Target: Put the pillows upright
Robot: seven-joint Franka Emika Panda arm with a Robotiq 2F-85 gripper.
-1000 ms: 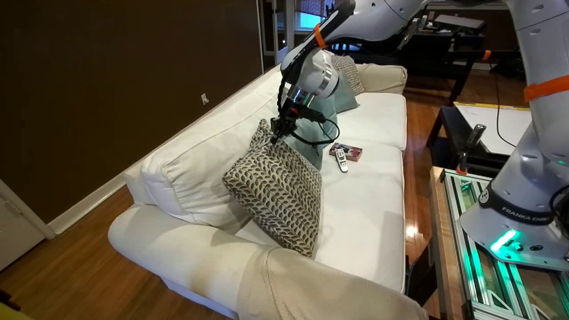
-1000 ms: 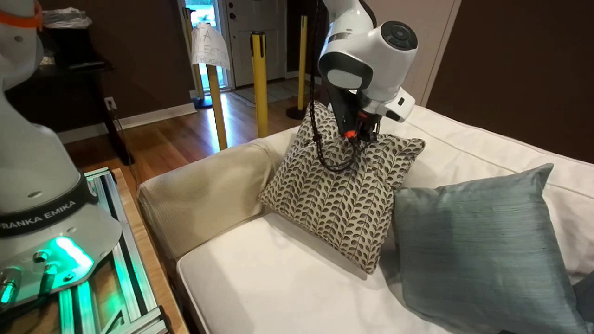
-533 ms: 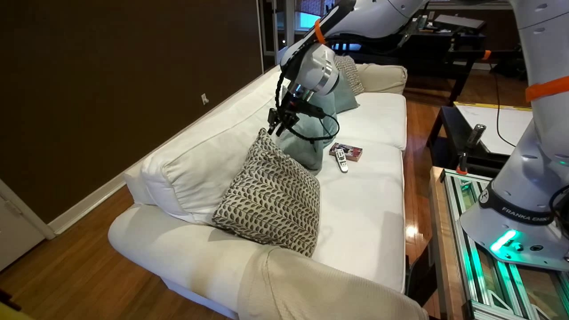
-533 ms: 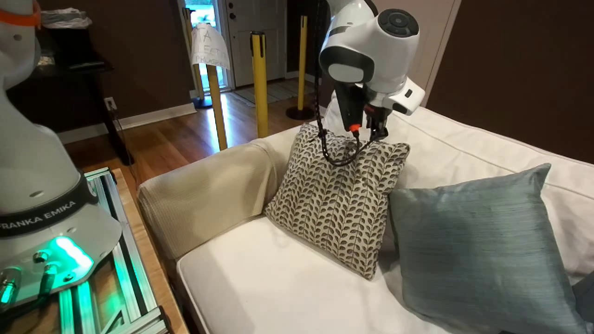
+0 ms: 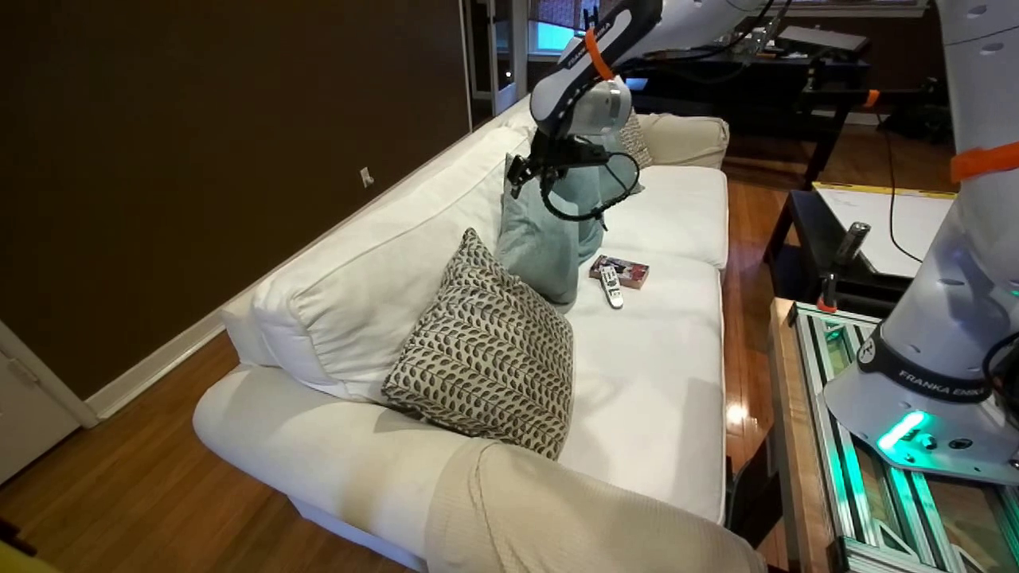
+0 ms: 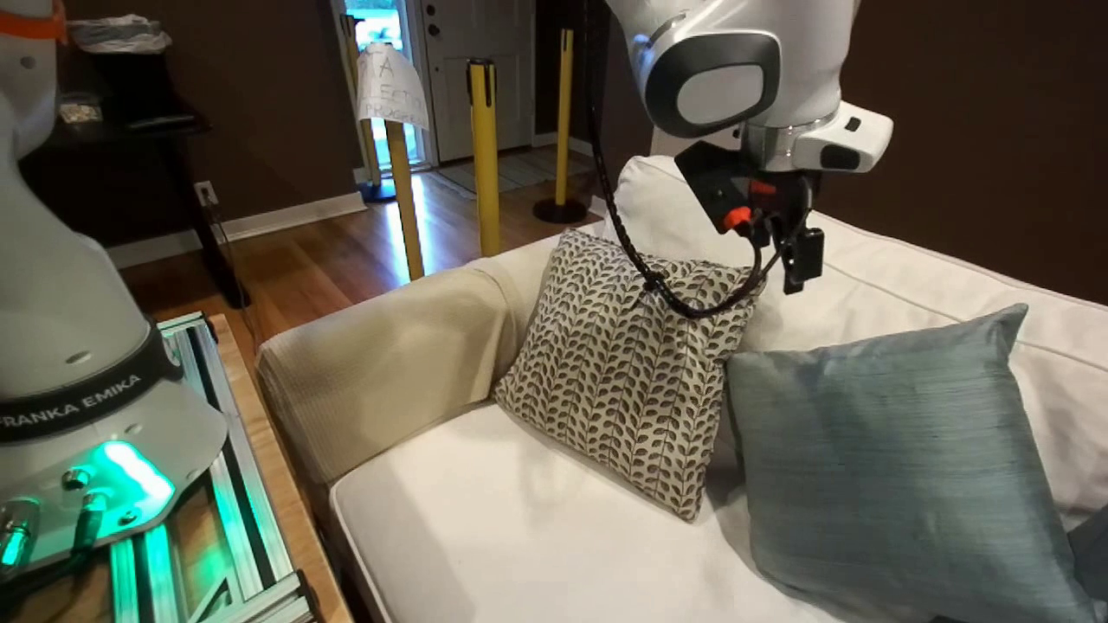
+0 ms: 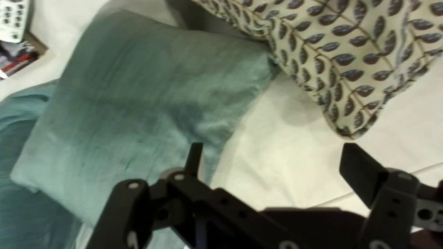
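In an exterior view I see my gripper (image 6: 802, 266) at upper right, before the back of the white sofa (image 6: 519, 519); the leaf-print pillow (image 6: 619, 372) leans mid-frame, the teal pillow (image 6: 883, 467) at lower right.

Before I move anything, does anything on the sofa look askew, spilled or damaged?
Mildly: the patterned pillow leans back at a slant near the armrest, not quite upright. A remote and a small box-like item lie together on the seat, seemingly left out. I see no spill or damage.
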